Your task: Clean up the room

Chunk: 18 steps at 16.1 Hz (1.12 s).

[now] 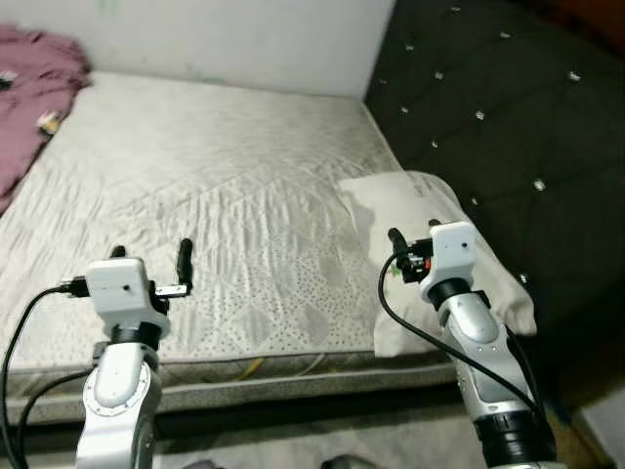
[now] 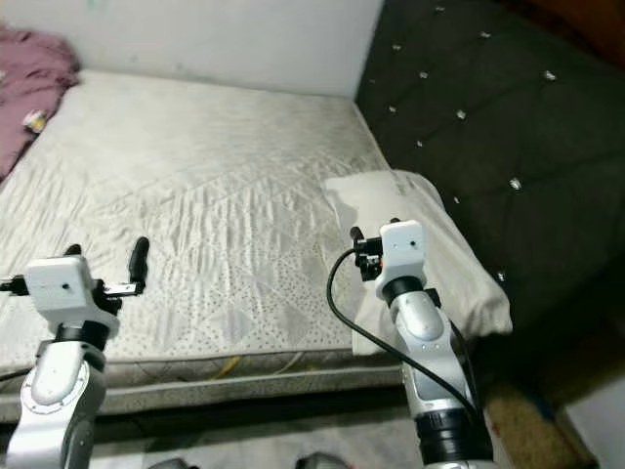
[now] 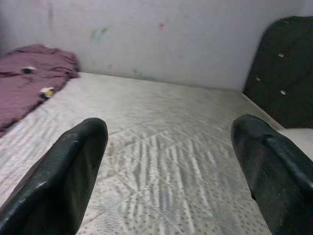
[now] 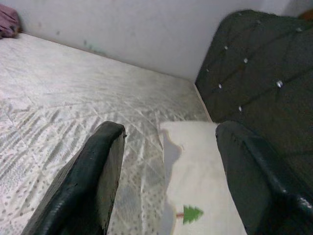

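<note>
Spreading wide ahead of both pairs of fingers: a bed [image 1: 215,195] with a pale quilted cover, bare over most of its top. Rising just beyond the right fingers and off to their outer side: a black tufted headboard [image 1: 508,127] studded with shiny buttons, meeting a pale wall [image 3: 171,39] at the corner. Lying directly under and ahead of the right fingers, against the headboard: a white pillow [image 1: 430,210], showing a small green tree print [image 4: 191,214] in the right wrist view. Bunching far beyond the left fingers, at the far outer corner of the bed by the wall: a crumpled purple blanket [image 3: 29,83] with a small light print [image 3: 47,91] on it.

Hovering over the near edge of the bed: the left gripper [image 3: 171,161], fingers [image 3: 68,171] spread wide apart, holding nothing and touching nothing, only quilted cover showing between them. Hanging above the near end of the pillow: the right gripper [image 4: 171,171], fingers [image 4: 93,181] likewise parted wide, gripping nothing, with the pillow's edge and the bed cover showing in the gap. Trailing back from both wrists: black cables [image 1: 410,322], looping down beside the silver arms.
</note>
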Available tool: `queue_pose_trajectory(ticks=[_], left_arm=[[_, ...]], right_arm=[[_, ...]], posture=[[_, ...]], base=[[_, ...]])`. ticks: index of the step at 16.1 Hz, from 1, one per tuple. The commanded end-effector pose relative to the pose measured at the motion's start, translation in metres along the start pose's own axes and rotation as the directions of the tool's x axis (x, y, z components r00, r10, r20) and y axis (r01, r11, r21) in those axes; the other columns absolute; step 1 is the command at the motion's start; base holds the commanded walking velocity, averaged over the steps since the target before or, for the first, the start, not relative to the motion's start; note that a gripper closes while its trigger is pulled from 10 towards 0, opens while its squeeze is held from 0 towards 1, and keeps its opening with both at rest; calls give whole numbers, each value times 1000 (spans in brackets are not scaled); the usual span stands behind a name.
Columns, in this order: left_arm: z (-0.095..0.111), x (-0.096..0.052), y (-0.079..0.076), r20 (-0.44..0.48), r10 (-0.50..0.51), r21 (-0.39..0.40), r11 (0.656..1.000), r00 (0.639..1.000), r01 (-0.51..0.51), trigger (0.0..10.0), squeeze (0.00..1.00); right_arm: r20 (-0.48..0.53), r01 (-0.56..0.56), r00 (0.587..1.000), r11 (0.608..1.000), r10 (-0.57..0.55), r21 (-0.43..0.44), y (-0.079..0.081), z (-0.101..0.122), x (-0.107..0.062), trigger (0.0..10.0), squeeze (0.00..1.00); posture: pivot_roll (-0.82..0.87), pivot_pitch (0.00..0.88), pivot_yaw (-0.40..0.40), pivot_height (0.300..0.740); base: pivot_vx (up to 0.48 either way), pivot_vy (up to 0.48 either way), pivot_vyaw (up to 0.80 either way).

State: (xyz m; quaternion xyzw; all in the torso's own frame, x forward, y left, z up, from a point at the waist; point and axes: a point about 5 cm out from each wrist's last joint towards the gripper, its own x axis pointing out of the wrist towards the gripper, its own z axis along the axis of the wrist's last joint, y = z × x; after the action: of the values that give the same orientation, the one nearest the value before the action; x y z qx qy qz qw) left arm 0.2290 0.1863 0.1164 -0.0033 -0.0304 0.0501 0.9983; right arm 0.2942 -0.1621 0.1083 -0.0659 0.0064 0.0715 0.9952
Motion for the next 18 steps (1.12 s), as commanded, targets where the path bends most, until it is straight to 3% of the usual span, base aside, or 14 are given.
queue_pose_trajectory(ticks=[1, 3, 6, 12, 18], left_arm=[[1, 1, -8, -1, -25, -15, 1000, 1000, 25, 10000, 0], [1, 1, -9, -1, -27, -14, 1000, 1000, 27, 10000, 0], [-1, 2, -12, -5, -45, -2, 999, 999, 45, 10000, 0], [-5, 19, -27, -10, -164, 19, 986, 986, 164, 10000, 0], [-5, 16, -29, -9, -179, 14, 984, 984, 179, 10000, 0]], right_arm=[[-15, 28, 999, 1000, -28, -8, -11, -3, -2, 10000, 0], [-15, 28, 999, 1000, -28, -9, -11, -2, -2, 10000, 0], [-3, 42, 999, 999, -42, -9, -12, -1, -1, 10000, 0], [49, 140, 989, 990, -140, 6, -20, 5, 3, 10000, 0], [63, 137, 988, 990, -138, 18, -13, 6, 4, 10000, 0]], posture=[[-14, 0, -126, 740], [-15, 0, -126, 740], [-22, 0, -113, 740], [-89, 0, -11, 740], [-69, 0, -28, 740]], base=[[0, 465, -444], [0, 465, 0], [0, 0, 0], [0, 0, 0], [0, 0, 0]])
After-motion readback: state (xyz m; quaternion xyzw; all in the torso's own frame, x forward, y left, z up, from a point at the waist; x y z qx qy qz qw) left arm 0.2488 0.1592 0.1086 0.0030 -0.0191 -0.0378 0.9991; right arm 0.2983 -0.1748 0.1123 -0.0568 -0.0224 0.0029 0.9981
